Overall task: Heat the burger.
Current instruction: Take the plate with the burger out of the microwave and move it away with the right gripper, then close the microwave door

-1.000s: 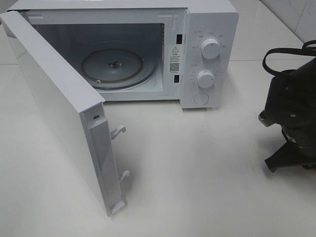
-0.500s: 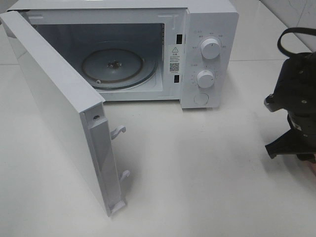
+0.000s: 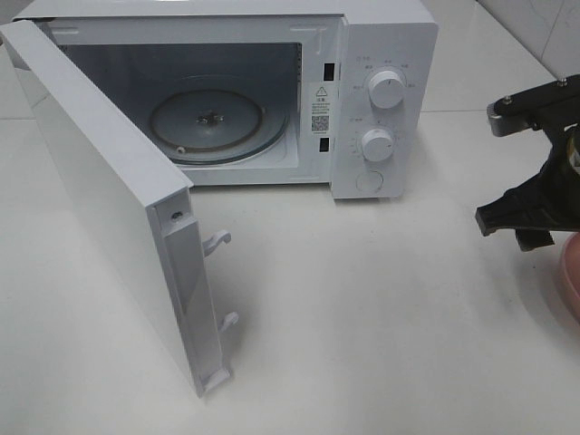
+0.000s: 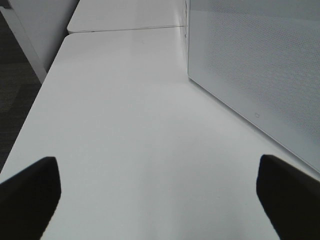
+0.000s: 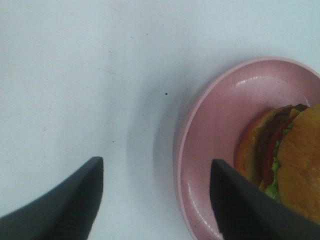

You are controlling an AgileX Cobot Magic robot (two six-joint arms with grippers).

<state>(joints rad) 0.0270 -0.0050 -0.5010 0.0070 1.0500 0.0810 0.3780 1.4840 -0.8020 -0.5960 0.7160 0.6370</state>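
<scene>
The burger [image 5: 296,159], with a golden-brown bun, red tomato and green lettuce, sits on a pink plate [image 5: 220,120] in the right wrist view. My right gripper [image 5: 155,200] hangs open above the table; one finger [image 5: 245,200] is over the plate's rim and the other [image 5: 65,200] over bare table. Nothing is between them. In the exterior high view my right gripper [image 3: 526,227] is at the far right edge, with only a sliver of the plate [image 3: 571,283] showing and the burger hidden. My left gripper [image 4: 160,200] is open over bare table beside the microwave door [image 4: 260,65].
A white microwave [image 3: 385,54] stands at the back with its door [image 3: 100,199] swung wide towards the front left. Its glass turntable [image 3: 213,122] holds nothing. Two dials [image 3: 385,91] sit on its right panel. White tabletop [image 3: 362,317] stretches in front.
My right gripper's fingers have spread apart. The right arm has shifted and the pink plate's edge has come into view at the far right. The left gripper is unchanged.
</scene>
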